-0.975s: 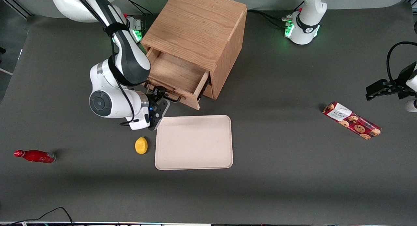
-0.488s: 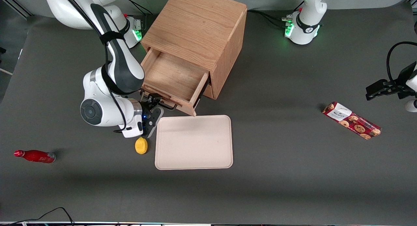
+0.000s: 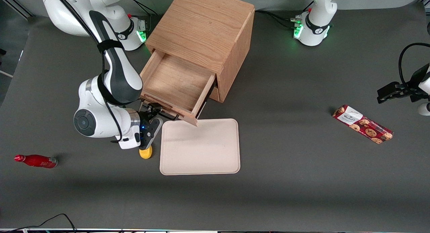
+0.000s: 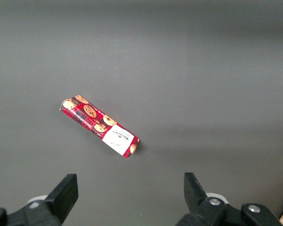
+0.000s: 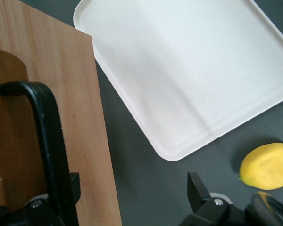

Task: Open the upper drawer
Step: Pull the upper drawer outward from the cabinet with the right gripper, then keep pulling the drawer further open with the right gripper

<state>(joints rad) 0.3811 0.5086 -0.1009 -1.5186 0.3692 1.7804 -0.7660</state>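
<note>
Upper drawer sticks well out of the cabinet, front edge over the tray. Gripper at the wire handle, fingers spread w/ the bar between them, hooking it to pull; lemon nearby.

Light oak upper drawer – black wire handle; cream tray; yellow lemon; red bottle.

The upper drawer is made of light wood and is pulled far out of the cabinet. It is shallow and nothing is seen in it. A thin dark handle is fixed on its front. The gripper is placed at this handle.
</note>
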